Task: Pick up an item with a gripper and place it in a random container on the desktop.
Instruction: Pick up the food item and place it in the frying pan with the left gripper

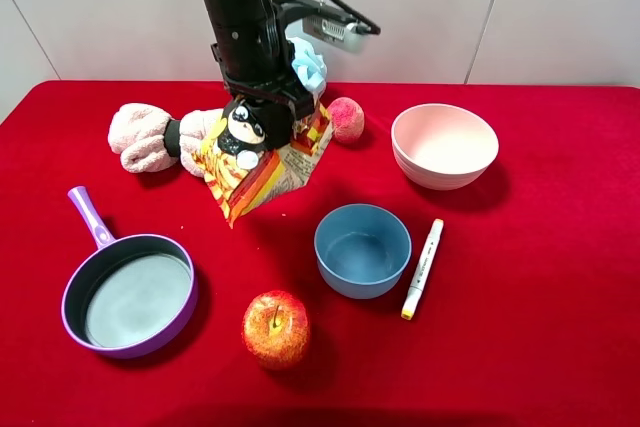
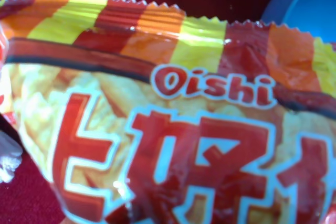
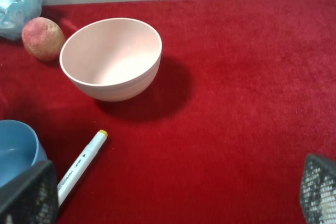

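The snack bag, orange, yellow and red with a black-and-white cartoon face, hangs tilted at the back of the red desktop. My left gripper comes down from above and is shut on its top edge. In the left wrist view the bag fills the picture and hides the fingers. The purple frying pan with a grey inside sits at the front left, apart from the bag. My right gripper is open and empty, high over the cloth near the pink bowl; it does not show in the exterior view.
A blue bowl stands just in front of the bag, with a white marker beside it. A pink bowl is at the back right. A red-yellow apple lies in front. A peach, a pink towel and a light-blue puff are at the back.
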Robot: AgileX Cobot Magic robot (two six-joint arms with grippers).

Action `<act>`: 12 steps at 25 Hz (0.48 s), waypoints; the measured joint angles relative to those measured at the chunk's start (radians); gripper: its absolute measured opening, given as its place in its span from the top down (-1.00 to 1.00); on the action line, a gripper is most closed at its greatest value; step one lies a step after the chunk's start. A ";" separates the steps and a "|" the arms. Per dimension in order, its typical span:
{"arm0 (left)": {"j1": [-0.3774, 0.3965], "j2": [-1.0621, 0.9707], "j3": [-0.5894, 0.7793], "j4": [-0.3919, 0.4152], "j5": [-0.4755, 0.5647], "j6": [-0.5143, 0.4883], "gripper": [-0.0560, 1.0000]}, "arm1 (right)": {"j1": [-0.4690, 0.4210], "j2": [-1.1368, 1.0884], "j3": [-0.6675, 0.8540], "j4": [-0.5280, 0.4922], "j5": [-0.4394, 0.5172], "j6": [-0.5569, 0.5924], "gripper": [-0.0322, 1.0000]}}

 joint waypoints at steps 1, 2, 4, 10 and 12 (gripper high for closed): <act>0.000 -0.002 0.000 0.000 0.000 -0.009 0.37 | 0.000 0.000 0.000 0.000 0.000 0.000 -0.40; 0.000 -0.009 0.000 0.001 0.000 -0.021 0.37 | 0.000 0.000 0.000 0.000 0.000 0.000 -0.40; 0.000 -0.019 0.000 0.002 0.000 -0.035 0.38 | 0.000 0.000 0.000 0.000 0.000 0.000 -0.40; 0.000 -0.101 0.044 0.023 0.000 -0.065 0.38 | 0.000 0.000 0.000 0.000 0.000 0.000 -0.40; 0.000 -0.135 0.078 0.033 0.000 -0.075 0.39 | 0.000 0.000 0.000 0.000 0.000 0.000 -0.40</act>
